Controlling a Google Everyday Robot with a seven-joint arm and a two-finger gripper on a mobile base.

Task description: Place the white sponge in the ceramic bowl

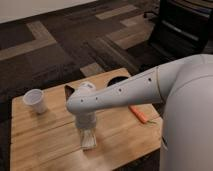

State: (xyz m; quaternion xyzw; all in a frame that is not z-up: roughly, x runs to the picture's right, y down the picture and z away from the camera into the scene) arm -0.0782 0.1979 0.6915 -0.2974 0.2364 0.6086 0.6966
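Observation:
My gripper (88, 138) points straight down over the front middle of the wooden table (40, 147). Its fingers are shut on the white sponge (90, 144), a pale flat block that is held above the tabletop at the fingertips. The ceramic bowl (120, 79) is at the table's far edge. Only a dark sliver of its rim shows above my white forearm, which hides the remainder.
A white cup (35, 100) stands upright at the table's left back. An orange carrot-like object (139, 114) lies on the right side, near my arm's large white body. A dark office chair (185, 30) stands on the carpet at the back right.

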